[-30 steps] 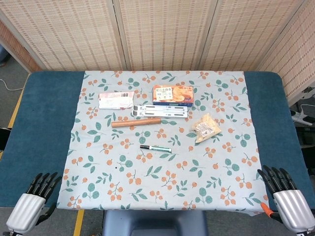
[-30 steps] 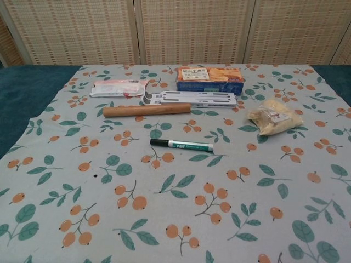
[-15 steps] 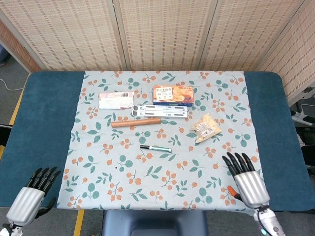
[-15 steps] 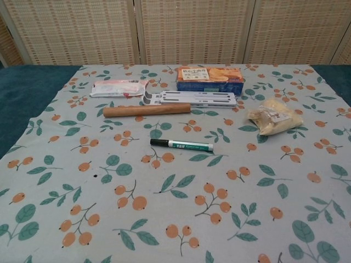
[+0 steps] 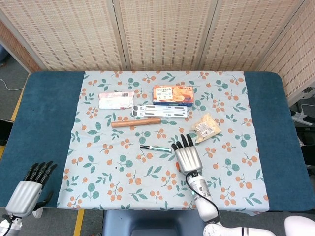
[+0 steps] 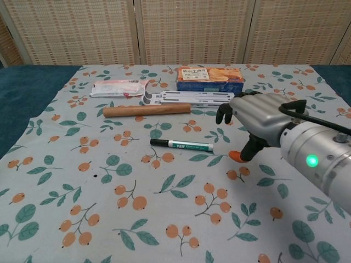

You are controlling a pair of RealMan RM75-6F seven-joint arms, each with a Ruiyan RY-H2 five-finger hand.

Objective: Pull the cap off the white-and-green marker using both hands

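Fingers of the right hand [image 5: 187, 156] are stretched forward and a little apart, and they hold nothing. In the head view this hand hovers over the flowered tablecloth [image 5: 123, 174], palm down, with its fingertips [image 5: 183, 142] pointing away from the robot. It is just to the right of the white-and-green marker [image 5: 155, 148]. In the chest view the right hand [image 6: 253, 121] comes in from the right edge, its dark fingers bent slightly downward, and a green light glows on the silver forearm behind it. From the pictures I can tell that the hand stays above the cloth.

The marker [image 6: 182, 144] lies flat near the middle of the cloth, with its black cap to the left and its green-printed body to the right. The cap is on. The marker's right end is close to the right hand but apart from it.

The left hand [image 5: 30, 186] is at the bottom left corner of the head view, beside the near edge of the table, far from the marker. Its fingers are straight and close side by side, empty. Its wrist is cut off by the picture edge, and the chest view does not show it.

Behind the marker lie a wooden rod [image 5: 136, 122], a white slotted rack [image 5: 159, 111], a cookie box [image 5: 172, 94], a flat white packet [image 5: 116, 100] and a clear snack bag [image 5: 206, 127]. In the chest view the right hand hides this bag.
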